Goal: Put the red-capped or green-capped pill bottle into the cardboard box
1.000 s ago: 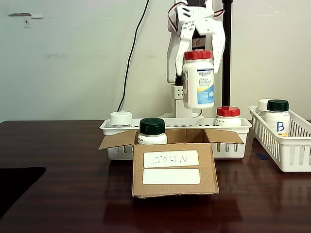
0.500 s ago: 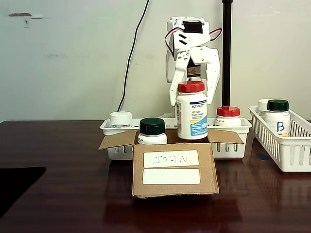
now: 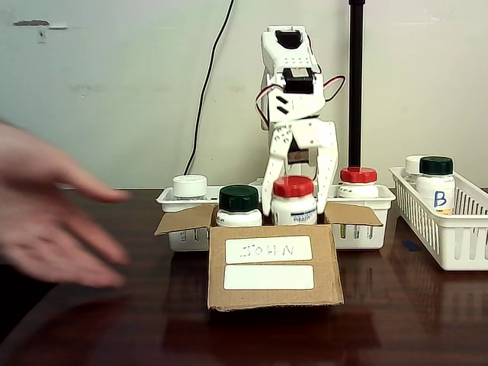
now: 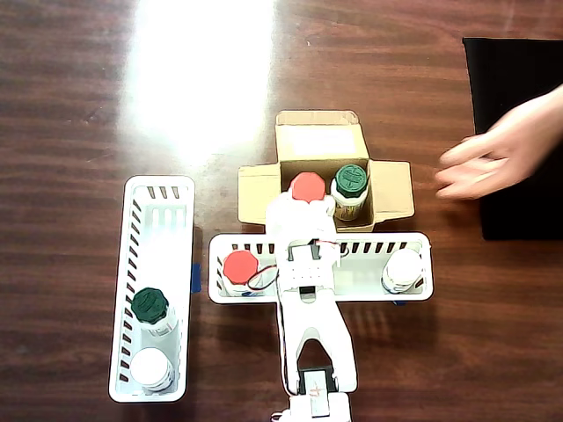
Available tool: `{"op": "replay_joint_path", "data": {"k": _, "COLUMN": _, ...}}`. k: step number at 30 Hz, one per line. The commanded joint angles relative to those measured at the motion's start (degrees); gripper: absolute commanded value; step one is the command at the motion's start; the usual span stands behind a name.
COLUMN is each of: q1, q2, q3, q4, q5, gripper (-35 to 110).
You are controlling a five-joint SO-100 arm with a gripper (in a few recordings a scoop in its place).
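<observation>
The red-capped pill bottle (image 3: 293, 200) stands upright inside the open cardboard box (image 3: 271, 296), which bears a "JOHN" label, at the table's middle. My white gripper (image 3: 297, 202) reaches down into the box. Its two fingers press the bottle's sides just below the cap, so it is shut on the bottle. A green-capped bottle (image 3: 239, 204) stands in the box to the left of it. In the overhead view the red cap (image 4: 307, 186) and green cap (image 4: 351, 180) sit side by side in the box (image 4: 321, 141), with the gripper (image 4: 303, 209) partly over the red one.
A white slotted basket (image 3: 374, 200) behind the box holds a white-capped bottle (image 3: 190, 185) and a red-capped bottle (image 3: 358, 177). Another basket (image 3: 450, 232) on the right holds a green-capped bottle (image 3: 436, 183) marked "B". A person's blurred hand (image 3: 53, 210) hovers over the table's left side.
My gripper has lowered the red-capped bottle from above the box down into it. A person's hand has come into view at the left.
</observation>
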Motion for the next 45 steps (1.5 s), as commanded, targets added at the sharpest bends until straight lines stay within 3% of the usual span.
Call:
{"op": "replay_joint_path", "data": {"k": 1, "q1": 0.1, "q2": 9.8, "q3": 2.7, "q4": -3.2, "q5": 0.5, "gripper": 3}}
{"op": "replay_joint_path", "data": {"k": 9, "q1": 1.3, "q2": 17.6, "q3": 9.2, "q4": -2.5, "q5": 0.8, "gripper": 48}}
{"op": "replay_joint_path", "data": {"k": 14, "q1": 1.4, "q2": 21.7, "q3": 6.7, "q4": 4.3, "q5": 1.8, "gripper": 66}}
{"op": "replay_joint_path", "data": {"k": 27, "q1": -0.4, "q2": 23.6, "q3": -25.2, "q4": 41.8, "q5": 0.4, "gripper": 69}}
{"op": "replay_joint_path", "data": {"k": 32, "q1": -1.0, "q2": 24.8, "q3": -31.6, "q4": 51.0, "q5": 0.0, "gripper": 69}}
{"op": "replay_joint_path", "data": {"k": 36, "q1": 0.2, "q2": 28.2, "q3": -31.0, "q4": 56.7, "q5": 2.1, "gripper": 59}}
{"op": "replay_joint_path", "data": {"k": 43, "q1": -0.3, "q2": 36.1, "q3": -25.8, "q4": 67.6, "q5": 4.0, "gripper": 4}}
{"op": "replay_joint_path", "data": {"k": 45, "q1": 0.0, "q2": 39.6, "q3": -21.7, "q4": 68.0, "q5": 5.1, "gripper": -5}}
